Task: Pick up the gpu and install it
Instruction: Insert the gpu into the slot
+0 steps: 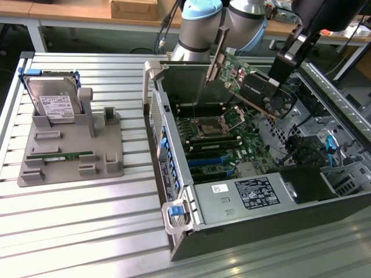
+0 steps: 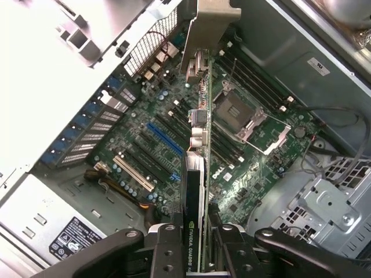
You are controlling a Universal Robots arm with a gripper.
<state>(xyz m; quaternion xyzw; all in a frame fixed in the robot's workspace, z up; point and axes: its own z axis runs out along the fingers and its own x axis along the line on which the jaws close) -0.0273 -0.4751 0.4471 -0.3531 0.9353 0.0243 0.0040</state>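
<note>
Gripper (image 2: 197, 234) clenched on the gpu (image 1: 249, 81), card held tilted in the air above the motherboard (image 1: 232, 142) inside the open case (image 1: 174, 174), silver bracket at the far end, hard drive (image 1: 55, 104) well apart on the tabletop (image 1: 87, 226)

gpu (image 2: 195, 185) in pincer (image 2: 198, 238) — over motherboard (image 1: 223, 142) | motherboard in case (image 1: 174, 174), below pincer | hard drive (image 1: 55, 104) on holder (image 1: 66, 171), well apart from pincer
</note>
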